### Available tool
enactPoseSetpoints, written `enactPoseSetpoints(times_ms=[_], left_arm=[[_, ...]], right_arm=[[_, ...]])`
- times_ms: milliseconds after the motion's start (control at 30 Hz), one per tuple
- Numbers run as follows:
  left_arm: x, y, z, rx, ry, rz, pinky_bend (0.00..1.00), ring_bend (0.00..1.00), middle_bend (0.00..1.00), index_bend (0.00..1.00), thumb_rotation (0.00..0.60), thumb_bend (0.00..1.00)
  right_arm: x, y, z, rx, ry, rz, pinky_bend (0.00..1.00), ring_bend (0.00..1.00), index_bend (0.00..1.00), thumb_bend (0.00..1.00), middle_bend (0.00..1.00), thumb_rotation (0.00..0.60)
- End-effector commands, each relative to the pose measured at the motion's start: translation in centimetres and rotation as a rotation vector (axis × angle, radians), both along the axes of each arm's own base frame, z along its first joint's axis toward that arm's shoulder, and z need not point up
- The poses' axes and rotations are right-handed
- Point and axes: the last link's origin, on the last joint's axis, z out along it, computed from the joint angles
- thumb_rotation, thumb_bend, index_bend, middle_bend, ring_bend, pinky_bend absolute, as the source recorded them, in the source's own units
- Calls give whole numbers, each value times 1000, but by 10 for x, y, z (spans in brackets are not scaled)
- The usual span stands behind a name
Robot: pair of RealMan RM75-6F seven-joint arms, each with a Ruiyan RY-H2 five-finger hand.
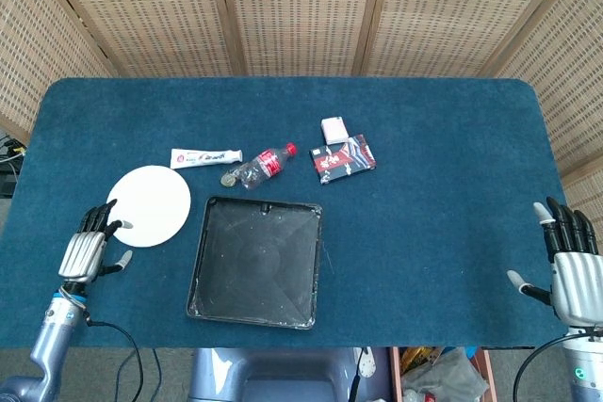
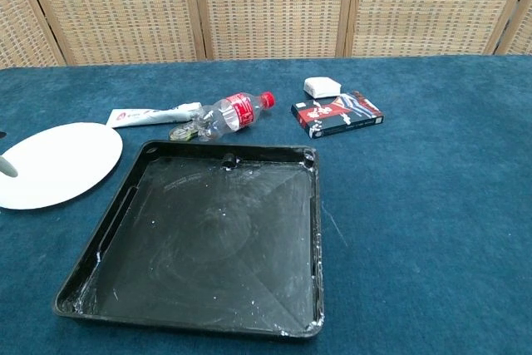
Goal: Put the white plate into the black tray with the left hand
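The plate (image 1: pixel 149 206) lies flat on the table (image 1: pixel 443 195), left of the tray (image 1: pixel 254 261) and just beside its left wall, apart from it; the tray holds nothing and its floor shows pale smears. The left hand (image 1: pixel 89 249) sits at the plate's near-left edge, fingers spread and holding nothing; its fingertips (image 1: pixel 111 226) reach the rim, and whether they touch it cannot be told from the head view; the chest view shows only one fingertip at the frame's left edge, over the plate. The right hand (image 1: pixel 570 265) hovers above the near right of the table, fingers extended and apart, empty, well away from the work. Beyond the tray lie a tube (image 1: pixel 205 156), a bottle (image 1: pixel 265 165), a packet (image 1: pixel 346 159) and a small white box (image 1: pixel 334 129); none obstructs the path. Step in hand, by judgement: the approach to the plate, grasp not yet made. The next move calls for a pinch on the rim; a flat plate on cloth offers little purchase, so one edge probably needs tipping up first; then lift, carry right over the tray wall, and lower inside.
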Motion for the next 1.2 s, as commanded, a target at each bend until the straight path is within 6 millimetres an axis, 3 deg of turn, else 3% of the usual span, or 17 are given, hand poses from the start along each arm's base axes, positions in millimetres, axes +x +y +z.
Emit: enactPoseSetpoints(times_ms=[33,433,700,1200], left_arm=[[-2,-3,-6,1,-2,15,0,0,0,336,600,321],[6,16,-16,10,10,6,0,0,0,354,600,319],[10,15,-26,-21,24,1,0,0,0,354,600,318],[12,33,-29,-4,20,11,0,0,0,421,600,317]], right_arm=[[0,1,0,2,-2,2,0,0,0,0,0,600],[-2,0,0,-1,-7,-4,0,0,0,0,0,600],[-1,2,-1,0,-5,1,0,0,0,0,0,600],[-2,1,-3,8,-6,-3,0,0,0,0,0,600]])
